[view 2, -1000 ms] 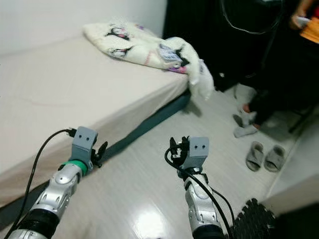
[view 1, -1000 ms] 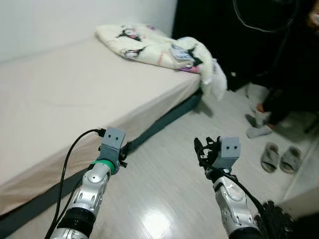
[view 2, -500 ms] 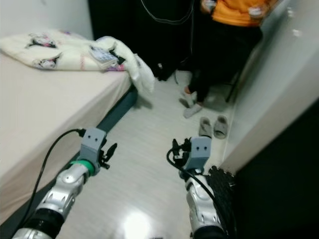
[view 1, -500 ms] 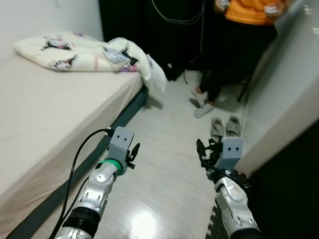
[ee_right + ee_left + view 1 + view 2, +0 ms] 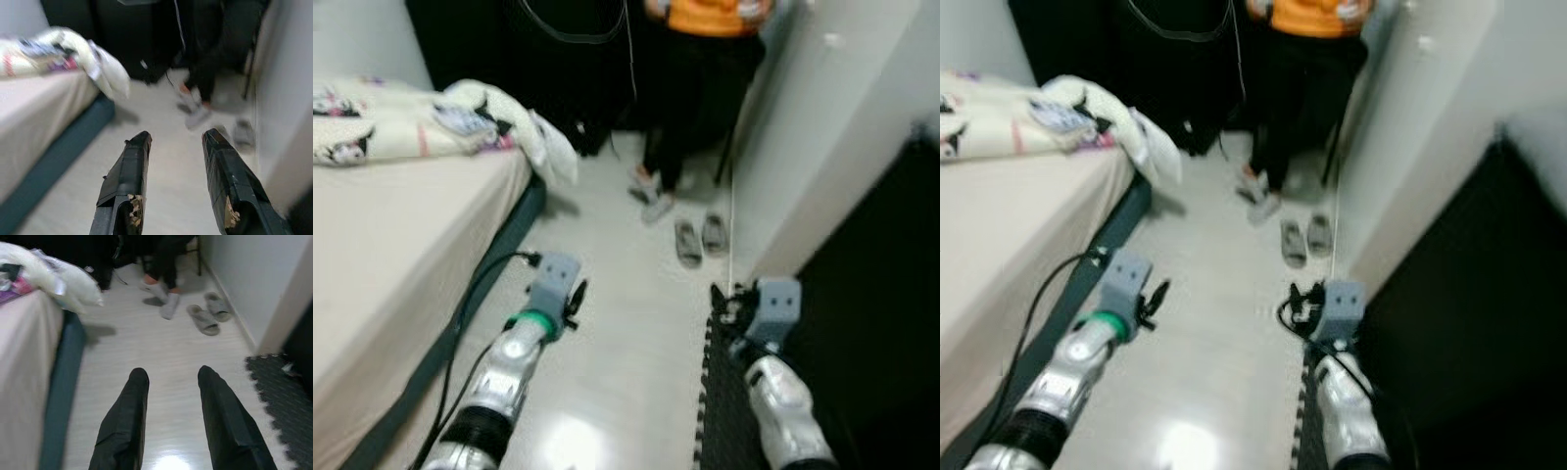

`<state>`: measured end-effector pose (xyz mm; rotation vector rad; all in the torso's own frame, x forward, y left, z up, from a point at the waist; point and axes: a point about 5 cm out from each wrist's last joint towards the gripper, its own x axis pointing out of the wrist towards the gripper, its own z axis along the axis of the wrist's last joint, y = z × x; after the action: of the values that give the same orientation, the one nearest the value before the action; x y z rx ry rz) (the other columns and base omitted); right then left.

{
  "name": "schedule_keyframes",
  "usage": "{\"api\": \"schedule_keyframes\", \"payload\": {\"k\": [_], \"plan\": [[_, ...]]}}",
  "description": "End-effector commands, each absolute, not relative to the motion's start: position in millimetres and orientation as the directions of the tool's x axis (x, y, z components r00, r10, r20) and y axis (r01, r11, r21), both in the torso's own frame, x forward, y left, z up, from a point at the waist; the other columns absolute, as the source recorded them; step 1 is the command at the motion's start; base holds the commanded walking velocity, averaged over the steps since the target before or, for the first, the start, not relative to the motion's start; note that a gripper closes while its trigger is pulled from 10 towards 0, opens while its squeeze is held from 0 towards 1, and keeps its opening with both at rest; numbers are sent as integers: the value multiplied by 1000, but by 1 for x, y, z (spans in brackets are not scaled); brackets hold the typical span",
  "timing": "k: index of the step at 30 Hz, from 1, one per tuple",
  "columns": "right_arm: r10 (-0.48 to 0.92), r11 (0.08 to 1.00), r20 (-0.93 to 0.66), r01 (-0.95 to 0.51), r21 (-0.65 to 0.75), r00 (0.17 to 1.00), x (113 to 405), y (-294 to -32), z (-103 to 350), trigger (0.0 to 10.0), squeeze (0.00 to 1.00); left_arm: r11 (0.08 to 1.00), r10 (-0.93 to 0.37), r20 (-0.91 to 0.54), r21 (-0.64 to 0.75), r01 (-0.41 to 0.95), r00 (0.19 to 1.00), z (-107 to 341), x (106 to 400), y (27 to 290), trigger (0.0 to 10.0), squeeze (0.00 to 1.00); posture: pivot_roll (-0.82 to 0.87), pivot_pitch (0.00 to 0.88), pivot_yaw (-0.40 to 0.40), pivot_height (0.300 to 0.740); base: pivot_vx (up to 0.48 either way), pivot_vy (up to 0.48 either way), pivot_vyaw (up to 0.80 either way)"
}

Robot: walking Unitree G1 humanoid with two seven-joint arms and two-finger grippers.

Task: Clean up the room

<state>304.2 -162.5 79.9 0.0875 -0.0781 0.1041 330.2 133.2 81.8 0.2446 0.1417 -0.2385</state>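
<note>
A crumpled cream blanket with cartoon prints lies at the far end of the bed and hangs over its corner. A pair of grey slippers sits on the pale floor by the white wall, also in the left wrist view as slippers. My left gripper is held out over the floor beside the bed's edge, open with nothing in it. My right gripper hovers near the black mat, open as well and empty.
A person in an orange top and black trousers sits at the far end of the aisle, feet close to the slippers. A black foam mat lies by my right arm. A white wall closes the right side.
The camera has swung to the right: the bed and blanket slid left, and the person, the slippers and the white wall came toward the centre. Both grippers stay open and held out in front.
</note>
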Motion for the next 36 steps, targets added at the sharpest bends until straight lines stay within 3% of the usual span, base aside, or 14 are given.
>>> {"api": "schedule_keyframes", "payload": {"k": [1, 23, 29, 36], "plan": [[108, 989, 45, -112, 95, 993, 299, -158, 70, 10000, 0, 942, -207, -192, 224, 248, 959, 75, 327, 137, 10000, 0, 34, 37, 22, 740, 461, 0, 0], [100, 990, 55, -105, 93, 993, 299, -160, 71, 10000, 0, 935, -223, -193, 235, 265, 956, 72, 326, 133, 10000, 0, 30, 49, 23, 740, 462, 0, 0], [98, 992, 19, -99, 81, 995, 294, -163, 62, 10000, 0, 924, -182, -271, 282, 259, 945, 51, 314, 153, 10000, 0, 28, 62, 17, 740, 461, 0, 0], [100, 992, 10, -100, 78, 995, 292, -163, 60, 10000, 0, 925, -179, -270, 282, 255, 946, 50, 312, 155, 10000, 0, 30, 65, 14, 740, 462, 0, 0]]}}
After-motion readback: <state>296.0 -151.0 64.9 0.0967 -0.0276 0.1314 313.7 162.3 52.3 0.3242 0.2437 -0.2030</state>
